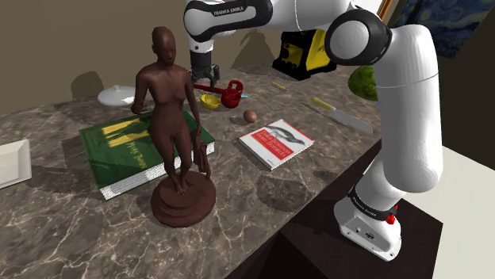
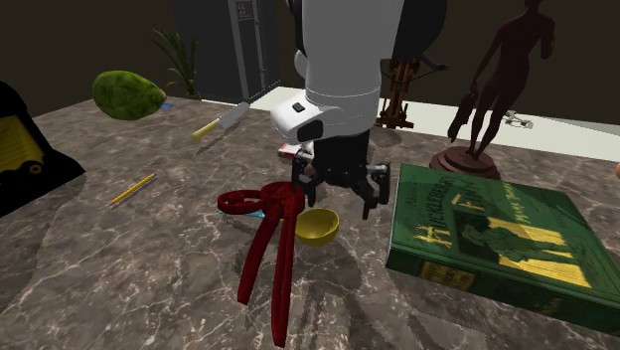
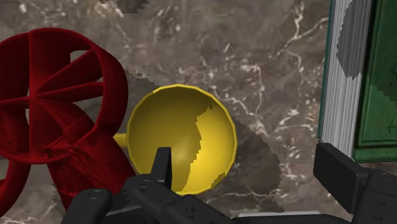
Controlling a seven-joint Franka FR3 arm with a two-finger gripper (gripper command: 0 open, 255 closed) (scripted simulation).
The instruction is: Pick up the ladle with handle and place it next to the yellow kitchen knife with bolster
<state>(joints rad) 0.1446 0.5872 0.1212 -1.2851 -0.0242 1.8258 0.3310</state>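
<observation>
The ladle [image 3: 181, 140] lies on the marble tabletop [image 3: 254, 57] with its yellow bowl facing up. A short stub of handle runs toward the red spoked utensil [image 3: 51, 121] close beside it, and the rest of that handle is hidden from you there. Your gripper [image 3: 245, 162] hangs right over the bowl, spread wide and gripping nothing. One finger [image 3: 163, 167] sits above the bowl's hollow and the other stands outside it, on the side of the green book [image 3: 375, 76], so the rim on that side falls between them. In the second exterior view the gripper [image 2: 338, 197] looks a little above the ladle [image 2: 318, 227] and does not seem to touch it. I judge this to be the approach, with the grasp not yet made. Next you will likely need to come straight down until the rim sits between the pads, then close. Mind the red spoked utensil on one side and the book's edge on the other. The yellow-handled knife [image 1: 339, 114] lies well apart, toward the shoulder view's right, so expect a long carry across the tabletop once the ladle is lifted.
</observation>
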